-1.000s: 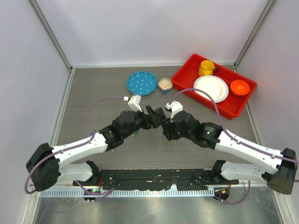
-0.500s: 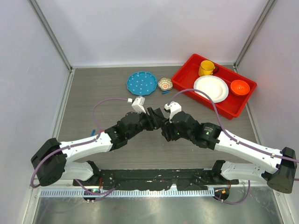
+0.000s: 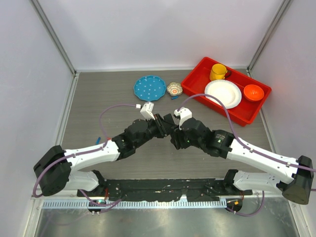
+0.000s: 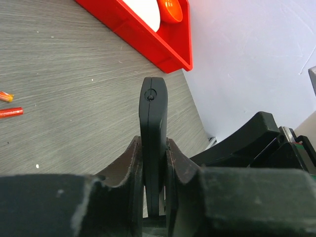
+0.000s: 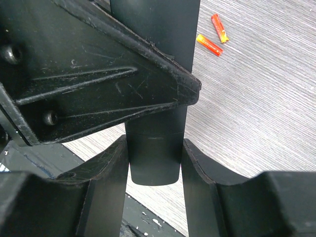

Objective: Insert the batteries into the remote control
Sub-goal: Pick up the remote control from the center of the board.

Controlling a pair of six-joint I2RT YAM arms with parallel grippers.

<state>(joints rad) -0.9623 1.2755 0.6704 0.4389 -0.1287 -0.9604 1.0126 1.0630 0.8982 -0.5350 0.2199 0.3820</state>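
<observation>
The remote control (image 4: 153, 113), a slim black bar, is held off the table between both arms. In the left wrist view it stands edge-on, and my left gripper (image 4: 154, 148) is shut on its broad faces. In the right wrist view its broad face (image 5: 157, 158) fills the gap of my right gripper (image 5: 155, 148), which is shut on it across its width. A left finger (image 5: 98, 94) crosses just above. From above, the left gripper (image 3: 165, 123) and right gripper (image 3: 174, 132) meet mid-table. The batteries show in both wrist views.
Two small orange batteries (image 5: 213, 37) lie on the grey table (image 4: 74, 74) beyond the grippers. A red tray (image 3: 225, 90) at the back right holds a yellow mug, a white plate and an orange bowl. A blue plate (image 3: 149, 88) and a small bowl (image 3: 174, 89) sit behind the grippers.
My left gripper has closed onto the remote control, and the left arm has shifted slightly toward the right arm. The right arm has held still with its grip unchanged.
</observation>
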